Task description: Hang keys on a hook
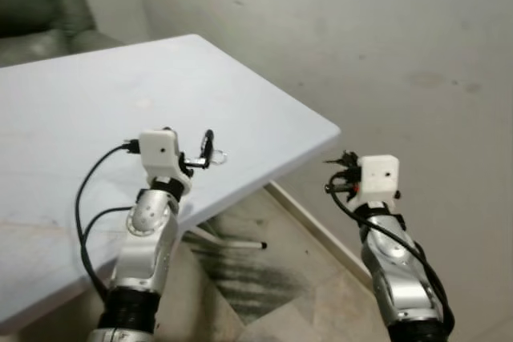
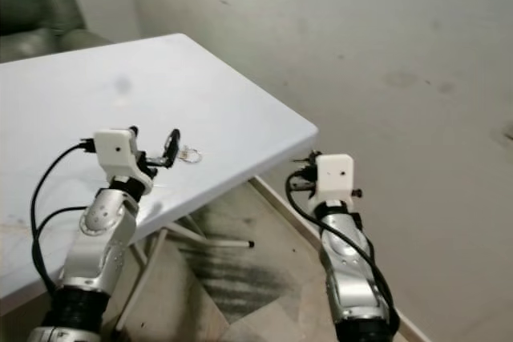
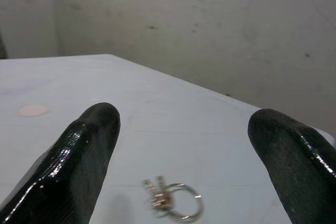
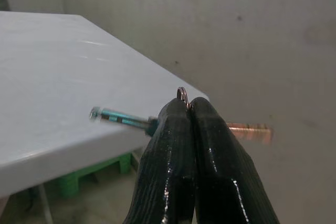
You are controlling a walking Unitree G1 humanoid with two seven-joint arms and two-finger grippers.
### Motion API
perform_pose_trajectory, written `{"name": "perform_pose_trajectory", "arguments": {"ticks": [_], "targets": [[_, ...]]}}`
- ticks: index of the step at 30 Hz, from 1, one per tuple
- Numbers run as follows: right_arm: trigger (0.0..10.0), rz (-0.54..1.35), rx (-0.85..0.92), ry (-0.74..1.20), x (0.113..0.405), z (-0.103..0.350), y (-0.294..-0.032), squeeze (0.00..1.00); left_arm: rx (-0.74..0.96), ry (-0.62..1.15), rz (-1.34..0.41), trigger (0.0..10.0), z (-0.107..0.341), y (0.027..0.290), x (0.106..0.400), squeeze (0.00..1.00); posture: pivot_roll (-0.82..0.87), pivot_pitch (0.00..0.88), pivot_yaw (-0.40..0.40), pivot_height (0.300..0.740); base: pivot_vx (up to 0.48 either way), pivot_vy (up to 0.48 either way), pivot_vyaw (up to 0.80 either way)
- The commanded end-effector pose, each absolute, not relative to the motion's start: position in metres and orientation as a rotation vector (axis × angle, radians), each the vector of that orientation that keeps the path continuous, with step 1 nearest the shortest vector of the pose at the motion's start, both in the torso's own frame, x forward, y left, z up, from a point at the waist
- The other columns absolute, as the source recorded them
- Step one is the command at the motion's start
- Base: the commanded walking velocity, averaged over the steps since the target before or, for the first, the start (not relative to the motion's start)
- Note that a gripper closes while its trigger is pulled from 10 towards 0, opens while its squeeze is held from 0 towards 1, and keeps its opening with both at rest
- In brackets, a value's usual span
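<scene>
A small key ring with keys [image 1: 218, 157] lies on the white table [image 1: 96, 102], close to its right edge. My left gripper [image 1: 205, 150] hovers just above and behind the keys [image 3: 170, 199]. It is open, with the two black fingers [image 3: 89, 145] wide apart and nothing between them. My right gripper [image 1: 343, 171] is off the table's corner, over the floor, near the wall. It is shut on a small metal ring [image 4: 182, 95]; a teal-tipped piece [image 4: 118, 117] and a copper-coloured piece [image 4: 251, 130] stick out on either side. No hook can be made out.
A grey-green armchair [image 1: 40, 6] stands behind the table at the far left. The stained plaster wall [image 1: 385, 38] runs along the right. Under the table are a white table leg [image 1: 232, 242], a dark smear on the tiled floor, and a green crate [image 4: 89, 177].
</scene>
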State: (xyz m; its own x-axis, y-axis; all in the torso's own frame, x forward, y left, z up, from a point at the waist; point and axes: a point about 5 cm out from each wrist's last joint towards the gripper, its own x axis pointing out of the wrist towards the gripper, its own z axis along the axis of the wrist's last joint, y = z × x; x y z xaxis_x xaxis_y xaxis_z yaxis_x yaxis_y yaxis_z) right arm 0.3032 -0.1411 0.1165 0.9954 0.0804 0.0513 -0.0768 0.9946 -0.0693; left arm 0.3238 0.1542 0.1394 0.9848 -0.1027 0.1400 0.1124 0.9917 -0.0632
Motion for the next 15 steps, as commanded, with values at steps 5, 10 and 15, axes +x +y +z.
{"name": "perform_pose_trajectory", "arguments": {"ticks": [5,10,15], "targets": [[10.0,0.053,-0.075,-0.061,0.3030,0.1191,-0.1500,0.00,-0.073,-0.146,-0.149,10.0,0.1414,0.1450,0.3242,0.00,-0.02,0.000,-0.018,0.740,0.000,0.000,-0.76],[10.0,0.051,-0.073,-0.060,0.3023,0.1186,-0.1505,0.00,-0.086,-0.146,-0.152,10.0,0.1409,0.1450,0.3231,0.00,-0.02,0.000,-0.017,0.740,0.000,0.000,-0.76],[10.0,0.049,-0.071,-0.060,0.3022,0.1186,-0.1507,0.00,-0.094,-0.143,-0.149,10.0,0.1403,0.1457,0.3228,0.00,-0.02,0.000,-0.017,0.740,0.000,0.000,-0.76]]}}
